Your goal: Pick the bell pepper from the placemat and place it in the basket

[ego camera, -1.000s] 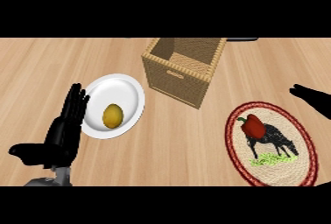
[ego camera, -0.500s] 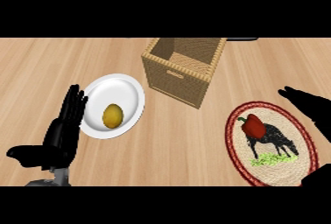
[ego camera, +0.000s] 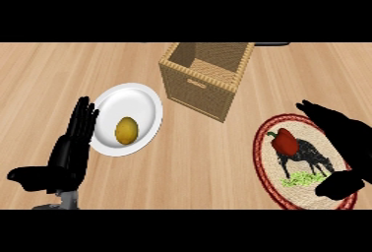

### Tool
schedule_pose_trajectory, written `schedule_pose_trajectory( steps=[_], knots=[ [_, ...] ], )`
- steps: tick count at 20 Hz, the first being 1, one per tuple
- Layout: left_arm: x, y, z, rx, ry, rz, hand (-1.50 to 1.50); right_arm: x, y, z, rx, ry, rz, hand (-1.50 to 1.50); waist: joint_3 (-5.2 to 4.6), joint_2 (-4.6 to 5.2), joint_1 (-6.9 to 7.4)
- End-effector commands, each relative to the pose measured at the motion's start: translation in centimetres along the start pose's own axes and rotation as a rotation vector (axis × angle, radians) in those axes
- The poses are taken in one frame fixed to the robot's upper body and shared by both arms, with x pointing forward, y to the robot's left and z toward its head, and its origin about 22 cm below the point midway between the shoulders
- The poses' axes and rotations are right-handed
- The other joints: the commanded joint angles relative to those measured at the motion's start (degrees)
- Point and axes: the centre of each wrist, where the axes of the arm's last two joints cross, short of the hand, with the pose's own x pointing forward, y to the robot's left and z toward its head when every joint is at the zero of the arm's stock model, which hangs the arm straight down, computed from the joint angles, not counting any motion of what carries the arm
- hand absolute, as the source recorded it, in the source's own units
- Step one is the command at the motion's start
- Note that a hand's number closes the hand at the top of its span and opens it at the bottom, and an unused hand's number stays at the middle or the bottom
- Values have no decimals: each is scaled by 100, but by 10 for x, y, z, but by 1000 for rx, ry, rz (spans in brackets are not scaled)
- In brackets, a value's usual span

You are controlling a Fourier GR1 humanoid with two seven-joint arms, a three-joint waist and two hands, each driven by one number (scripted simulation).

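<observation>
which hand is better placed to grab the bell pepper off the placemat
Right. The right hand is open over the placemat, just beside the bell pepper. The left hand rests open at the far side, by the plate.

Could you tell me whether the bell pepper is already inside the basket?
No, the red bell pepper lies on the round placemat, apart from the wicker basket, which stands further back on the counter.

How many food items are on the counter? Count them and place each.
2: a red bell pepper on the placemat at right, a yellow-brown item on the white plate at left.
</observation>
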Motion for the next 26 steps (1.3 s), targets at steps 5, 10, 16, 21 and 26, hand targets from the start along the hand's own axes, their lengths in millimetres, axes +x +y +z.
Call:
schedule_pose_trajectory(
  steps=[5,10,16,21,26],
  knots=[
    [2,0,-6,-7,8,11,0,-2,48,-4,9,-46,-21,-150,0,-4,-20],
    [2,1,1,4,9,-4,0,-6,38,-10,-39,-30,-4,-150,0,-6,-14],
    [-12,14,-10,8,4,18,0,-13,62,-36,-50,-9,-3,-150,-1,1,-9],
    [-8,7,-1,-4,-2,-11,0,-10,57,-50,-27,0,0,-150,-1,-2,-4],
    [10,-19,2,10,7,9,0,-9,80,-55,-9,9,10,-150,0,-3,-2]
  ],
)
